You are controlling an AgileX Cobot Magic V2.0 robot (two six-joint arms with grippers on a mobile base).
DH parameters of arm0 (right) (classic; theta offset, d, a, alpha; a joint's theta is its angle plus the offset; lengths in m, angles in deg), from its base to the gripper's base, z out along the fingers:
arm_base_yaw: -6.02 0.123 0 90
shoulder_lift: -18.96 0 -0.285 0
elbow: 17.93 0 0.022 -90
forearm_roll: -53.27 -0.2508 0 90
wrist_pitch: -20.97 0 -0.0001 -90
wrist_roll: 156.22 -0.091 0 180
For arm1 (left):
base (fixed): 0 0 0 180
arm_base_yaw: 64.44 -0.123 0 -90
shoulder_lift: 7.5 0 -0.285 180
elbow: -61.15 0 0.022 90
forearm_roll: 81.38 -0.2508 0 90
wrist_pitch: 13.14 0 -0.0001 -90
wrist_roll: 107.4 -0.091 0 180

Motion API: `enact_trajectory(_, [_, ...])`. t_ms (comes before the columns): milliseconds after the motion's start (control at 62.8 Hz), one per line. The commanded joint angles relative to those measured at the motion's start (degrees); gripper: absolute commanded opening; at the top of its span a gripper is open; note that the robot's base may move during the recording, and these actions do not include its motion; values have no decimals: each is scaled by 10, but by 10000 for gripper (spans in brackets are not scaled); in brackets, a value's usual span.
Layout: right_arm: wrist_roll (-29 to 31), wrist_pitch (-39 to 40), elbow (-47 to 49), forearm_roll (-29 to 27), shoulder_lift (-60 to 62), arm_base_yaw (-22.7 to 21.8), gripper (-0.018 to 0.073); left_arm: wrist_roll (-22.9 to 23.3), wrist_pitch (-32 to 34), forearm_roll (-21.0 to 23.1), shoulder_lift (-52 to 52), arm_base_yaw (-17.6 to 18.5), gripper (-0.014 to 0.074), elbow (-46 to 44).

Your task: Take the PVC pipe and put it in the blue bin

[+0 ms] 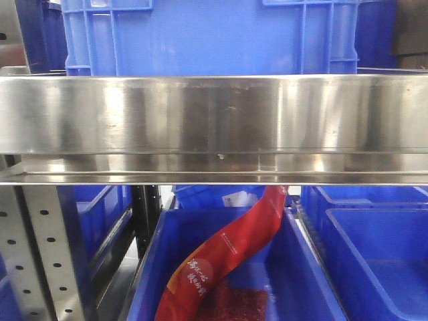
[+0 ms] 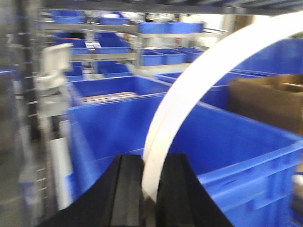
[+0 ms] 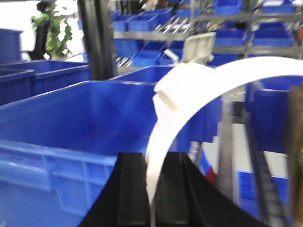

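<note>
In the right wrist view my right gripper (image 3: 152, 189) is shut on the PVC pipe (image 3: 189, 80). It is a white C-shaped half-ring that rises from the jaws and curves right, with a flat tab end (image 3: 165, 98) showing. It hangs beside a large blue bin (image 3: 71, 137) at the left. In the left wrist view my left gripper (image 2: 150, 189) is shut on a longer, flatter white arc strip (image 2: 199, 80) that sweeps up and right out of frame, beside the same blue bin (image 2: 222, 142). Neither gripper shows in the front view.
The front view is filled by a steel shelf beam (image 1: 214, 127), with a blue crate (image 1: 214, 33) on it and blue bins below, one holding a red packet (image 1: 227, 254). A cardboard box (image 2: 270, 99) sits right of the left gripper. Racks of blue bins stand behind.
</note>
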Motion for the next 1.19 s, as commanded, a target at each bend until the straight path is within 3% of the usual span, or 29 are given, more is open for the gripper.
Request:
enact_trajectory(0, [2,23,54,-2,-68,28,-169,-1,33,2,-67,18,-111,-49])
enact_trajectory(143, [2,23,128,-2,-158,66,-169,-1,65,43,-172,19,-111,-138])
enact_trajectory(366, [2,46,224,-2,-278,83,-169,-1,58,46,-315,19,-111,-279])
enact_trajectory(589, [2,101,243,-2,-343,83,-169,-1,69,46,-384,19,-109,-316])
enact_trajectory(669, [2,100,243,-6,-348,84,-162,-1,63,46,-385,19,-48,-316])
enact_trajectory(781, [2,103,243,-13,-349,84,-62,-1,57,46,-385,19,136,-316])
enact_trajectory(908, [2,95,243,-13,-350,84,166,-1,49,46,-385,19,324,-316])
enact_trajectory(1036, [2,77,243,-13,-350,84,307,-1,49,46,-385,19,373,-316])
enact_trajectory(1179, [2,65,243,-13,-350,84,307,-1,49,46,-385,19,372,-316])
